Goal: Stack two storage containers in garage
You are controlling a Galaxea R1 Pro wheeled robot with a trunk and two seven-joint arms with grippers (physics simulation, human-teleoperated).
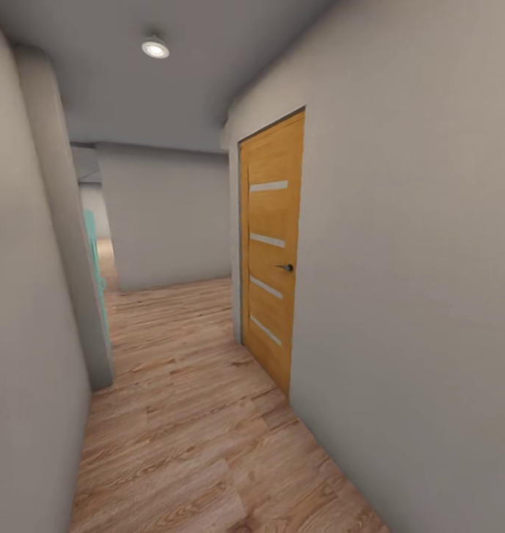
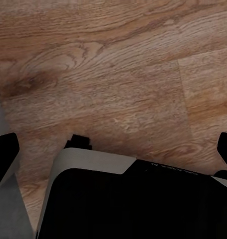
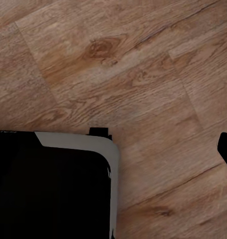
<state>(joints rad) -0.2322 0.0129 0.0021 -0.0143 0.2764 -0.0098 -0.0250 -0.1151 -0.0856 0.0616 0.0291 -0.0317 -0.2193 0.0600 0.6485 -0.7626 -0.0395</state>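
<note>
We look down a narrow hallway: a grey wall (image 1: 23, 311) close at left, a teal edge (image 1: 92, 244) past its corner, plank floor (image 1: 186, 414) running ahead, and a shut wooden door (image 1: 271, 248) in the right wall (image 1: 415, 296). Both wrist views face the planks above the robot's dark base (image 2: 133, 204). We cannot tell either end effector's state, nor where the containers are.

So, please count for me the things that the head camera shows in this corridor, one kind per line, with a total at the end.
Wooden door: 1
Door handle: 1
Pale strips set in the door: 4
Ceiling lamp: 1
Turquoise object at the left wall's edge, partly hidden: 1
Total: 8
</note>
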